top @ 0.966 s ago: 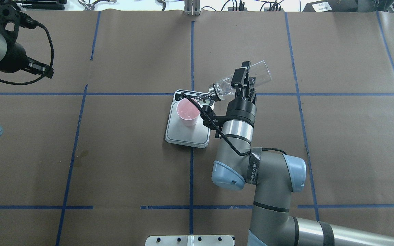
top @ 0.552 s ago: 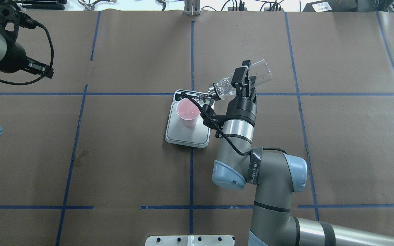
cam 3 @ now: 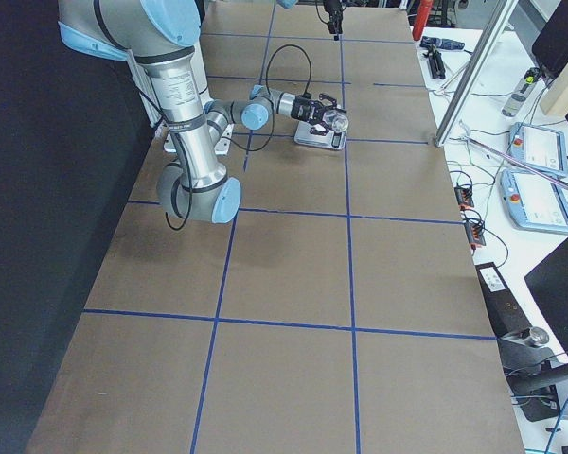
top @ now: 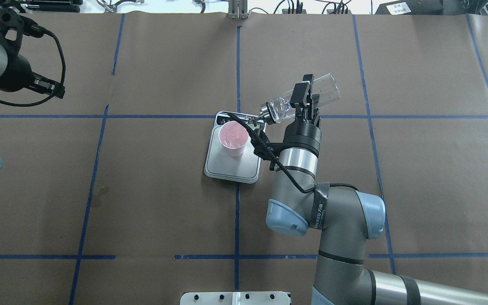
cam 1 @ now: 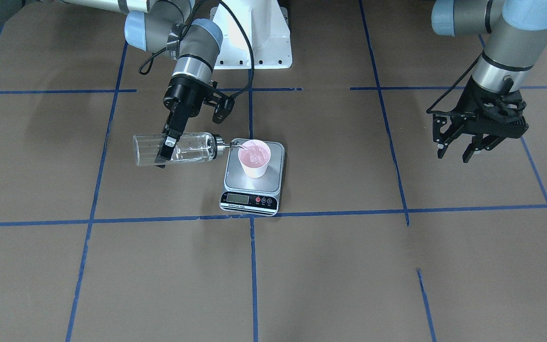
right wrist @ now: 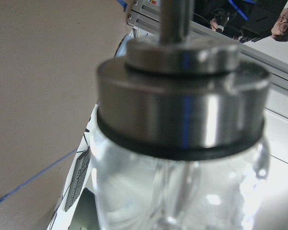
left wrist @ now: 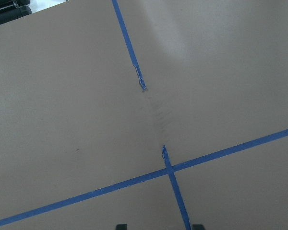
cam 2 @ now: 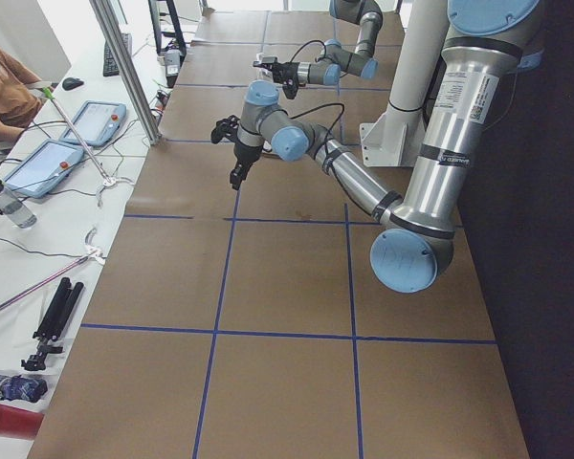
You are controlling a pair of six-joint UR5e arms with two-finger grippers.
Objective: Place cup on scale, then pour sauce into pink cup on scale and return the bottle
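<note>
cup (cam 1: 254,160) sits on the scale (cam 1: 276,157): done. right gripper (cam 1: 167,147) clamps the glass bottle (cam 1: 190,147), tipped about level, spout at the cup's rim; pouring seems under way, flow unclear. bottle's return remains. left gripper (cam 1: 463,148) hangs spread, well away.

Overhead, opposing front view sharing scale (top: 231,167), right wrist seemingly tight on bottle (right wrist: 182,115)
</note>
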